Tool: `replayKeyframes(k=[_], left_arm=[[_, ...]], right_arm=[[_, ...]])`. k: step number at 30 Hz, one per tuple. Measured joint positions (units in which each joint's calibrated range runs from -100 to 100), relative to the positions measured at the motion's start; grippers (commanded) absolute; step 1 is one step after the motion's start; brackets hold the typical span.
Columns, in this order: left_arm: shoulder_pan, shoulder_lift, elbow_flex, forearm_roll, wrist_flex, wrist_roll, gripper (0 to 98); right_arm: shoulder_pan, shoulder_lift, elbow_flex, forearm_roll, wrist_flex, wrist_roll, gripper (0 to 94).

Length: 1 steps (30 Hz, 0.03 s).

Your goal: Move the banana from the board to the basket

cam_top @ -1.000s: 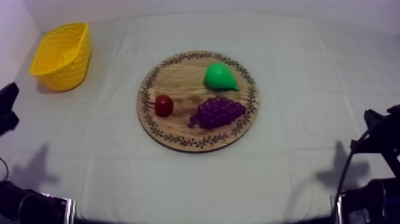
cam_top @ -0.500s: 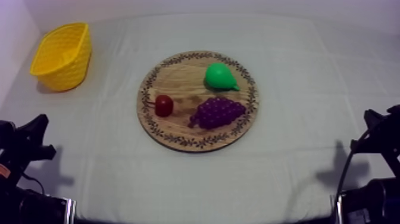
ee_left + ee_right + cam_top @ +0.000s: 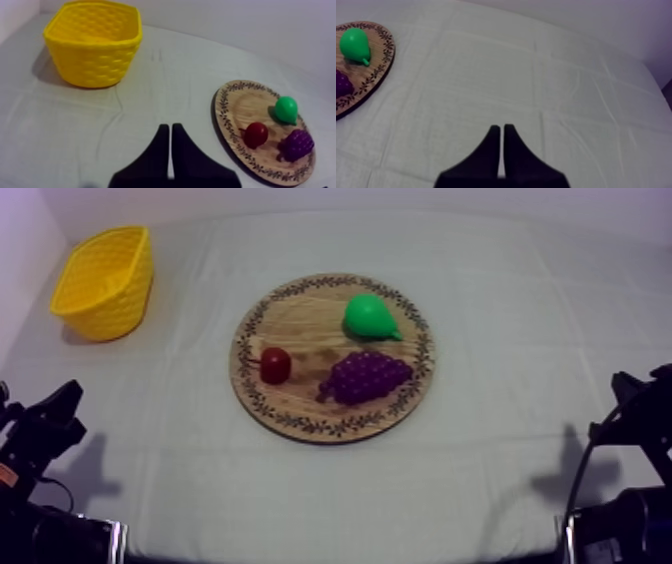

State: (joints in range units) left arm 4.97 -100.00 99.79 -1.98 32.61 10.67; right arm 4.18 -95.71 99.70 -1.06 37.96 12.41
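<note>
The basket (image 3: pixel 118 310) is standing at the far left corner of the cloth (image 3: pixel 520 328), upright, with its mouth facing up; its near wall is hiding its floor in the left wrist view. The left gripper (image 3: pixel 170 131) is sitting low at the near left edge, well apart from the basket and from the board (image 3: pixel 300 318). Its fingers (image 3: pixel 161 145) are pressing together as a narrow wedge and are gripping nothing. It is pointing over bare cloth, at the gap between the basket and the board. The board is lying flat at the middle of the cloth, well apart from the basket. It is carrying three toy fruits. The red fruit (image 3: pixel 275 365) is resting on its left part, apart from the other two. The pear (image 3: pixel 368 316) is lying on its far right part, stalk end pointing right. The grapes (image 3: pixel 368 377) are lying on its near right part, just beside the pear; whether the two are touching cannot be told. The right gripper (image 3: pixel 502 131) is sitting low at the near right edge, well apart from the board. Its fingers (image 3: pixel 492 145) are likewise pressing together and are gripping nothing. It is pointing over bare cloth; in the right wrist view the board's rim, the pear and part of the grapes are lying well off to one side of it.
</note>
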Motion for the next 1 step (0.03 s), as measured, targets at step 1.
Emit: replayKeyframes(k=[1], left_arm=[[0.0,0.0,0.0,0.00,0.0,0.6,0.0]], right_arm=[[0.0,0.0,0.0,0.0,0.0,0.0,0.6]])
